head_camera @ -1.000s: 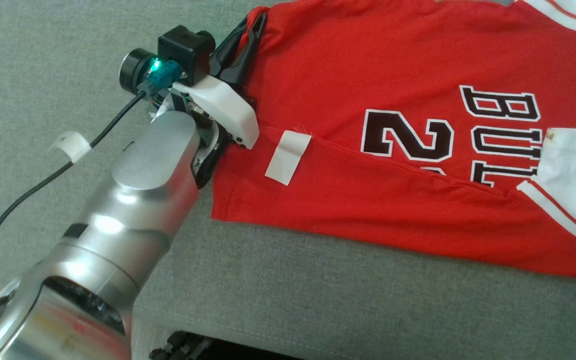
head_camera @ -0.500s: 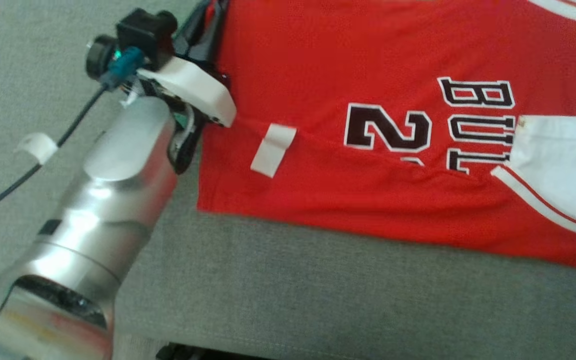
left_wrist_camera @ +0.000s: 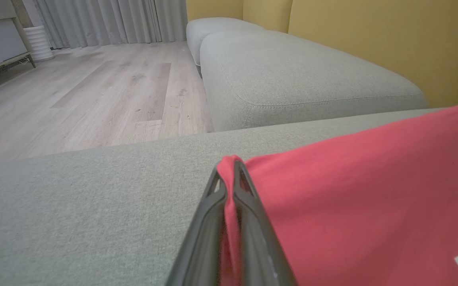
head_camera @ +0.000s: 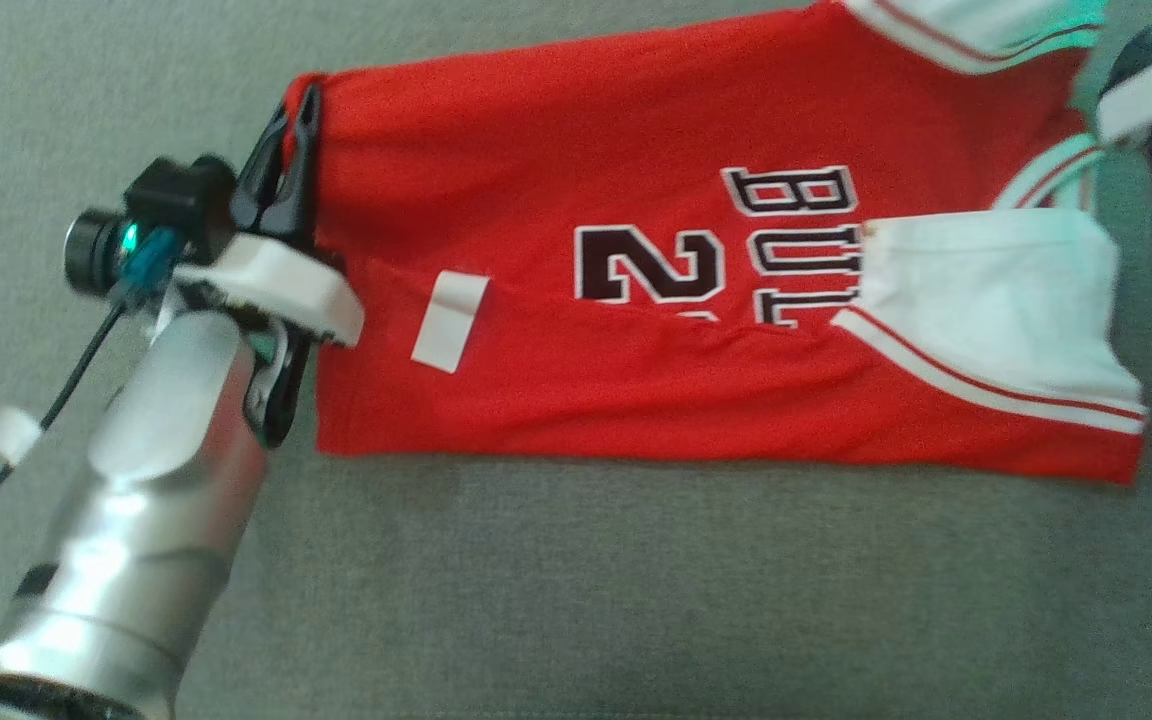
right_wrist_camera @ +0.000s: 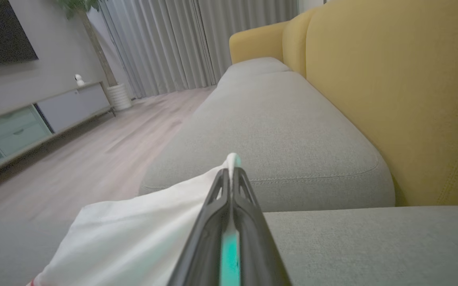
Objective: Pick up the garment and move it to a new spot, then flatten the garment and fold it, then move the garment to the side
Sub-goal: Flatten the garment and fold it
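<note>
Silver forearm point(head_camera: 161, 480), white cover point(head_camera: 276, 290), black cable point(head_camera: 84, 352), dark end effector point(head_camera: 298, 105).

Red mesh cloth jersey point(head_camera: 536, 150), matt woven sofa point(head_camera: 636, 600)

My head camera looks down on the garment point(head_camera: 536, 130); wrist cameras at nine and three o'clock skim the same sofa point(head_camera: 576, 600) closely.

right gripper point(right_wrist_camera: 232, 170) now clamped on white edge of garment point(head_camera: 536, 150), apparently a sleeve, head camera swung right
</note>
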Motion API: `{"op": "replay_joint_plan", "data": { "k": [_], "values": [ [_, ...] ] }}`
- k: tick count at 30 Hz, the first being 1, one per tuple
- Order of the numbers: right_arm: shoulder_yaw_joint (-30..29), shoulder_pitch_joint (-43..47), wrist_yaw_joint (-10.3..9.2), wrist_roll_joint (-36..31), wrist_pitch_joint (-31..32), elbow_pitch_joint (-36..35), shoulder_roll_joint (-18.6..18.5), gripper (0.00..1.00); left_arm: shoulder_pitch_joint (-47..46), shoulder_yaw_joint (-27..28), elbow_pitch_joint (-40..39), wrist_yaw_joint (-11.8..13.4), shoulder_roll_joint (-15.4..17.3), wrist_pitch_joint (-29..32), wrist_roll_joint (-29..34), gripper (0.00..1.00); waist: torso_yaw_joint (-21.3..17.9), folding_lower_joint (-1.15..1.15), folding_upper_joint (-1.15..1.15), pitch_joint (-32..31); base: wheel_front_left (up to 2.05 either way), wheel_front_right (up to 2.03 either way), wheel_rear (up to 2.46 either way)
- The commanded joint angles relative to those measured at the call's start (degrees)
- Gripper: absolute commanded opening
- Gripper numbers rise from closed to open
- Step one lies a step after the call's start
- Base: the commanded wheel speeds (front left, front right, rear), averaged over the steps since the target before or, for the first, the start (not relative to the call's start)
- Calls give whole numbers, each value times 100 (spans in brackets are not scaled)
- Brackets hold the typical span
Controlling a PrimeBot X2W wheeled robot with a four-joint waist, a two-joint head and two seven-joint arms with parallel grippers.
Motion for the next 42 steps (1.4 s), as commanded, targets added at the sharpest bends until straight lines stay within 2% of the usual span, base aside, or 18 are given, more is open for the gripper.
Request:
{"op": "replay_joint_plan", "data": {
  "k": [1,8,16,17,18,19,20,24,25,28,31,35,42],
  "values": [
    [-29,308,-4,96,-63,-336,36,0,30,290,-167,32,276,-45,64,0,-245,1,0,-262,0,0,0],
    [-74,1921,-4,550,-64,-1438,201,0,813,804,-255,24,369,-45,381,0,-543,1,0,-747,0,0,0],
    [-3,3012,-4,782,-65,-1545,408,0,1734,1177,-268,11,201,-45,712,0,-644,1,0,-1079,0,0,0],
    [-65,3075,-4,795,-65,-1482,450,40,1836,1220,-269,21,159,-45,751,0,-637,1,0,-1106,0,0,0],
    [-84,3128,-4,779,-65,-1411,487,100,1939,1291,-270,60,112,-45,775,44,-633,1,0,-1129,0,0,0],
    [-103,3159,-4,746,-65,-1361,518,100,2037,1378,-304,134,70,-45,815,94,-628,1,0,-1157,0,0,0],
    [-156,3177,-4,702,-65,-1336,549,100,2138,1460,-361,190,24,-46,858,100,-621,1,0,-1179,0,0,0],
    [-478,3246,-4,159,-65,-1370,620,100,2553,1834,-723,437,-170,-46,1074,100,-578,1,0,-1308,0,0,0],
    [-710,3312,-4,-371,-65,-1438,668,100,2755,2005,-945,542,-261,-46,1225,100,-552,1,0,-1393,0,0,0],
    [-1206,3496,-4,-1185,-65,-1544,882,100,3043,2233,-1328,663,-422,-46,1467,100,-517,1,0,-1541,0,0,0],
    [-1611,3729,-4,-1833,-65,-1650,1190,100,3320,2373,-1664,680,-568,-46,1696,100,-493,1,0,-1674,0,0,0],
    [-1849,3978,-4,-2353,-65,-1618,1489,100,3659,2479,-1917,629,-725,-46,1898,100,-476,1,0,-1846,0,0,0],
    [-2002,4216,-4,-2676,-65,-1512,1700,100,4070,2602,-2114,543,-867,-46,1988,100,-465,1,0,-2007,0,0,0]
  ]
}}
